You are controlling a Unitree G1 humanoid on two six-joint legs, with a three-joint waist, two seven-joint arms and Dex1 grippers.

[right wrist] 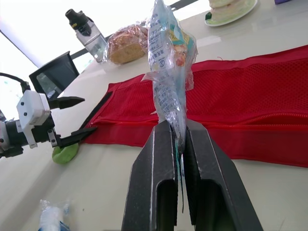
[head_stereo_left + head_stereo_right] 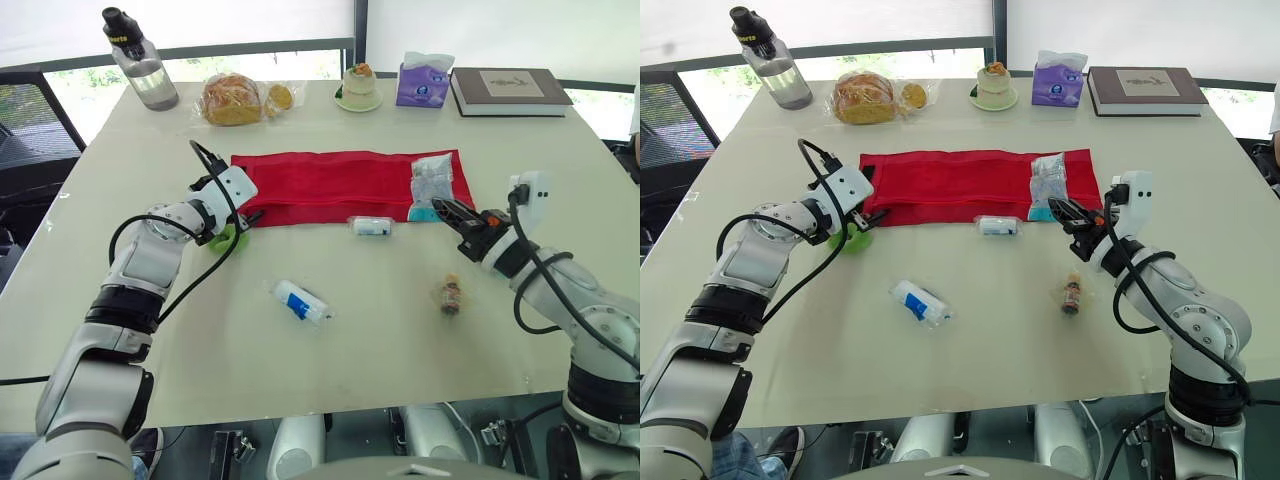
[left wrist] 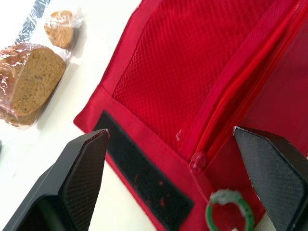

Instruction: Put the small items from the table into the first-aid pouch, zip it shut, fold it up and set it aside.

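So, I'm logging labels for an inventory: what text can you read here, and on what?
Nothing can be read for certain.
The water bottle: white cap lettering, too small.
The book: cover panel blurred.
The tissue pack: print too small.
The plastic packet in the right gripper: print blurred.
The bandage roll nearest the robot: blue label unreadable.

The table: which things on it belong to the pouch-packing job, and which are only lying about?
Job: red pouch, clear packet in the right gripper, white roll, blue-and-white packet, small brown item, green item.

Lying about: water bottle, bagged bread, small cake, tissue box, book.
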